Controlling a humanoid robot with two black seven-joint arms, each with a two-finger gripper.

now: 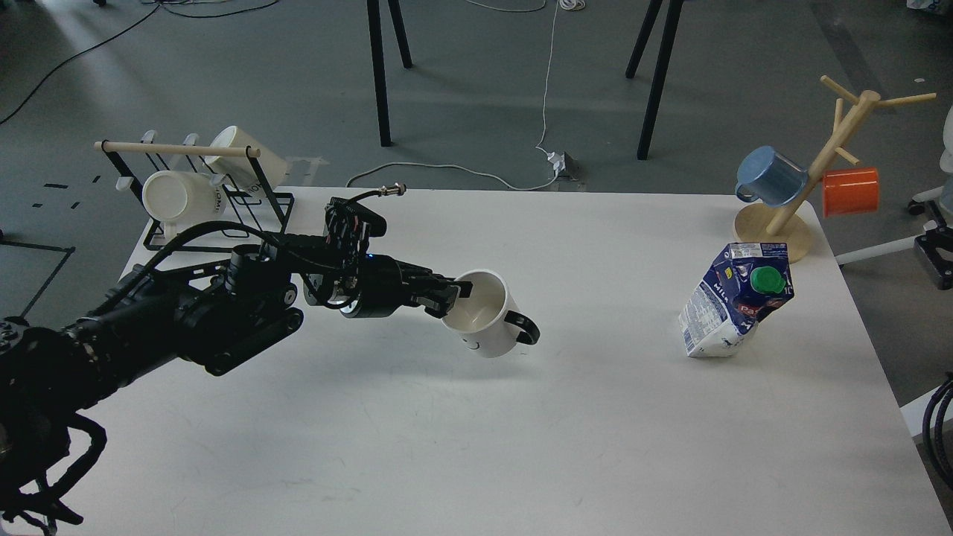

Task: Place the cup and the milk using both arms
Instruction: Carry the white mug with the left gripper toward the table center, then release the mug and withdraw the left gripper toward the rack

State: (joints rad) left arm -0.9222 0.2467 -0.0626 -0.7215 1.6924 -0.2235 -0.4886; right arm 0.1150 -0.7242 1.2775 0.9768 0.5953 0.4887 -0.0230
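My left gripper (449, 293) is shut on the near rim of a white cup (488, 318) with a black handle and a small smiley face. It holds the cup tilted, just above the middle of the white table (447, 447). A blue and white milk carton (733, 309) with a green cap stands upright at the right side of the table. My right gripper is out of view.
A black wire rack (216, 216) with two cream mugs stands at the back left corner. A wooden mug tree (808, 179) with a blue mug (770, 176) and an orange mug (851, 191) stands at the back right corner, behind the carton.
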